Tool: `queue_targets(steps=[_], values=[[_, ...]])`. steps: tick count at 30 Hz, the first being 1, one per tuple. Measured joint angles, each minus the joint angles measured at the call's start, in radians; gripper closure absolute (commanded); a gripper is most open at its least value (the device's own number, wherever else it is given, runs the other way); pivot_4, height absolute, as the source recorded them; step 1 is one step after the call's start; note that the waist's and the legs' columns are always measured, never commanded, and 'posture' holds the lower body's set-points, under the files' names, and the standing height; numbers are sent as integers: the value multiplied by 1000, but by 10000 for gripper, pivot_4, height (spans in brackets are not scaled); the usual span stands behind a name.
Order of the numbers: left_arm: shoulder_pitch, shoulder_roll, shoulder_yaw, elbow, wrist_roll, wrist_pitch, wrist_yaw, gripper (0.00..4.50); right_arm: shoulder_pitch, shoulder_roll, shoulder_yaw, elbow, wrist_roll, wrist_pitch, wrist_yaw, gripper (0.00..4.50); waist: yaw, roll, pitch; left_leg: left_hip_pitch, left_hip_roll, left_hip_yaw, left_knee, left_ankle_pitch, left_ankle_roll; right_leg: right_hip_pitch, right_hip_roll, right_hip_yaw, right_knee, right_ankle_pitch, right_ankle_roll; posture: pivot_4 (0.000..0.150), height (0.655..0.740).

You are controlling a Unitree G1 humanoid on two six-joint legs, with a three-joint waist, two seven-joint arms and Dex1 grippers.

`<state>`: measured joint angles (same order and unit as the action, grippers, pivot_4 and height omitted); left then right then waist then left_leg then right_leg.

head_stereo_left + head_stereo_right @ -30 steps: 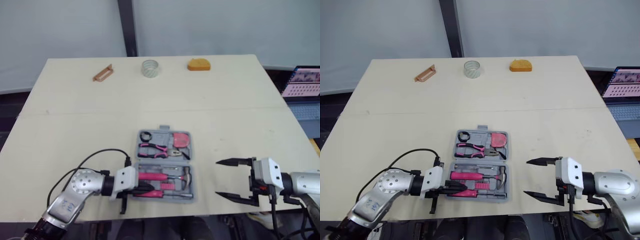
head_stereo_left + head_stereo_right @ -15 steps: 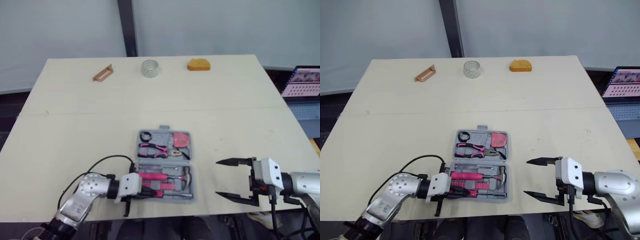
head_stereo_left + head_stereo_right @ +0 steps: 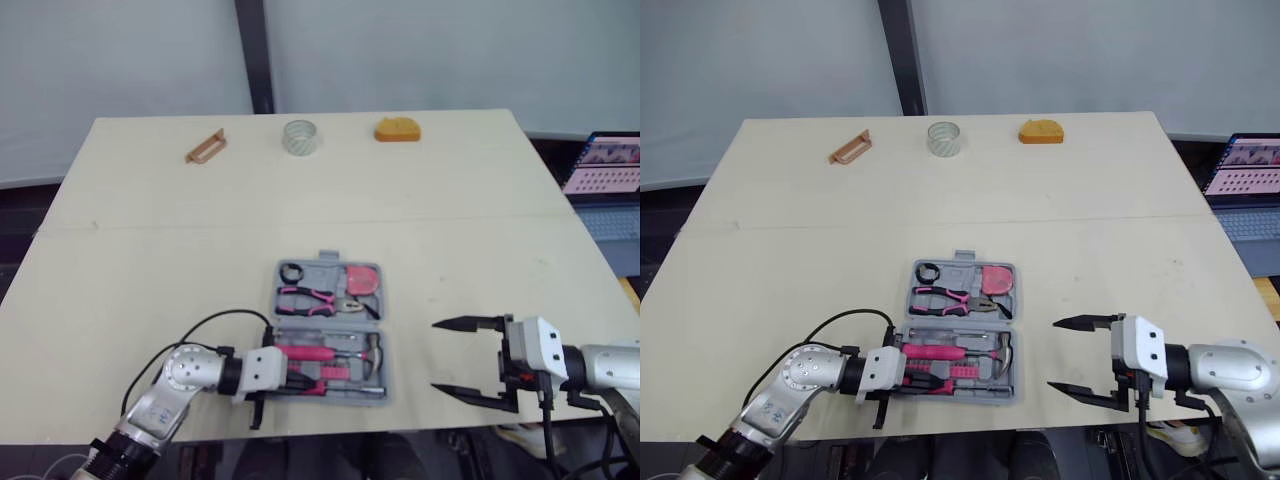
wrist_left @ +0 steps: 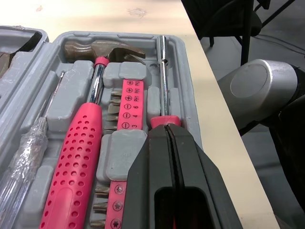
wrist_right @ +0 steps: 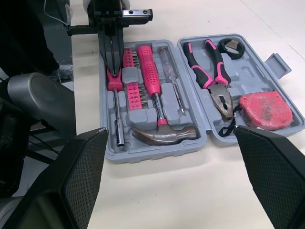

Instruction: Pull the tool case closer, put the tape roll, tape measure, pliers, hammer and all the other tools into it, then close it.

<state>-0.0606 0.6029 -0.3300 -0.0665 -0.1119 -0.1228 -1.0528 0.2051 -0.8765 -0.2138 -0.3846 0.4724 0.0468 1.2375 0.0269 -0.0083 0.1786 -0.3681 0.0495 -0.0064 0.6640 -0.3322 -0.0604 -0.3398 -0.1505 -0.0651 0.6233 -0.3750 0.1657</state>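
The left arm (image 3: pixel 150 415) comes in from the lower left with its elbow bent, and the forearm lies nearly level, pointing toward the robot's right. A black cable (image 3: pixel 215 322) loops over it from the silver joint to the white wrist block (image 3: pixel 262 368). The left gripper (image 4: pixel 172 131) has its two black fingers (image 4: pixel 152 162) pressed flat together, with only a thin seam between them. The right arm (image 3: pixel 612 366) reaches in from the lower right, its forearm level and pointing toward the robot's left. The right gripper (image 3: pixel 452 358) is spread wide, one finger farther out and one nearer. The two grippers face each other, well apart.
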Motion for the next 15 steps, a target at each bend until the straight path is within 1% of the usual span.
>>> queue_targets(steps=[15], values=[[8, 4, -34, 35, 35, -63, 30, 44717, 2, -1, -13, 0, 0, 1, -1, 0, 1, 12, -13, 3, 0, 0, -1, 0, 0, 4, 0, 0, -2, 0, 0, 1500, 7400]])
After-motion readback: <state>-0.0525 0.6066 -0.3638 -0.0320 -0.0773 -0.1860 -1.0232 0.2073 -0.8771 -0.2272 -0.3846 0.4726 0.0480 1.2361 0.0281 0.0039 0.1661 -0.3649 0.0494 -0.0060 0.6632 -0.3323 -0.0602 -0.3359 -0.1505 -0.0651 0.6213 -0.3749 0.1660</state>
